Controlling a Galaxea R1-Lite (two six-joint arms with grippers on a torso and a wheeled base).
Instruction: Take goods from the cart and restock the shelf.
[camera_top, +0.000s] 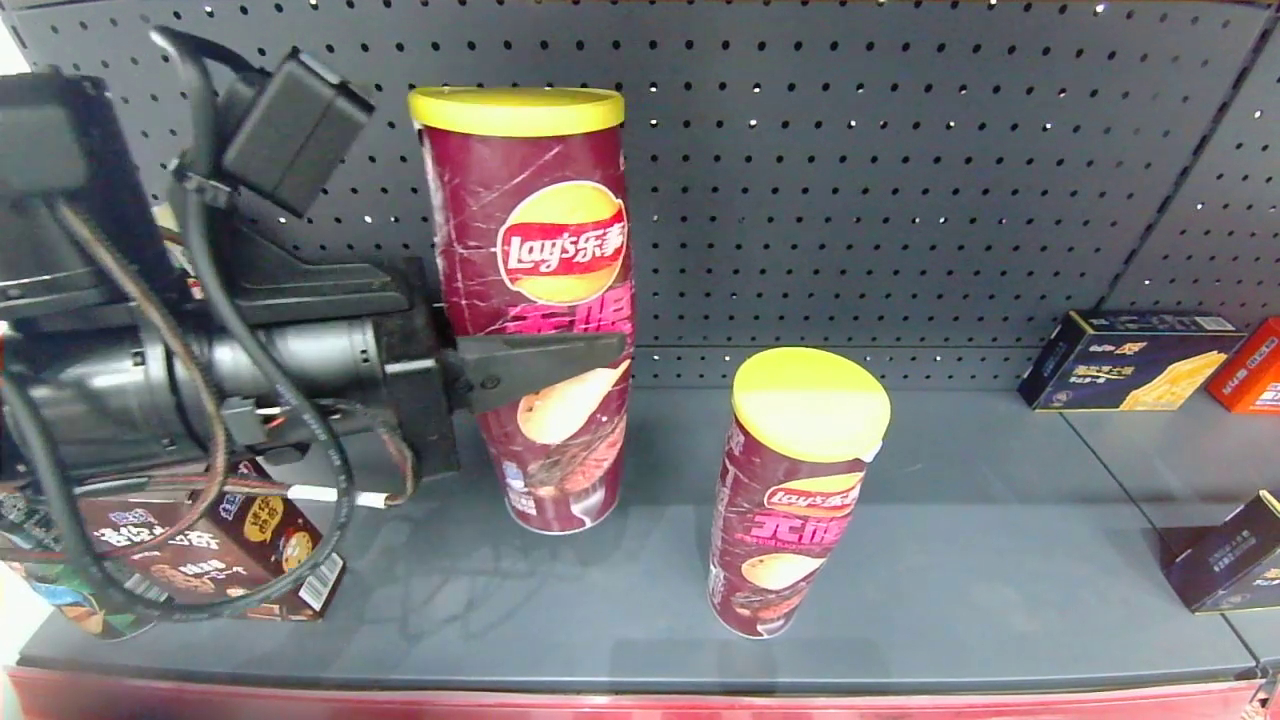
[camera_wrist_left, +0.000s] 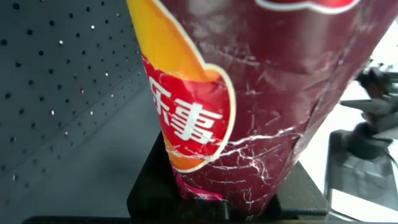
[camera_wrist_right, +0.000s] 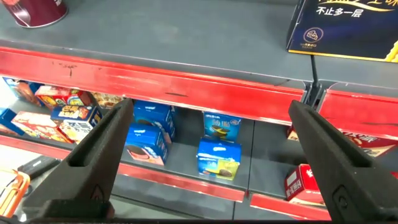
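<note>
A tall maroon chip can (camera_top: 540, 300) with a yellow lid is held upright at the back left of the grey shelf (camera_top: 950, 560). Its base is well above the shelf floor. My left gripper (camera_top: 580, 345) is shut on the can's middle from the left, with one black finger (camera_top: 540, 365) across its front. The left wrist view has the can (camera_wrist_left: 261, 93) rising out of the gripper (camera_wrist_left: 230, 199). A second, identical can (camera_top: 790, 500) stands to its right, nearer the front. My right gripper (camera_wrist_right: 211, 180) hangs open and empty before the shelf's red front edge (camera_wrist_right: 186, 81).
A brown cookie box (camera_top: 200, 560) lies at the shelf's front left under my arm. Dark blue boxes (camera_top: 1130, 360) (camera_top: 1230, 565) and an orange box (camera_top: 1250, 365) sit on the right. A pegboard wall (camera_top: 900, 150) closes the back. The lower shelf holds blue boxes (camera_wrist_right: 217, 158).
</note>
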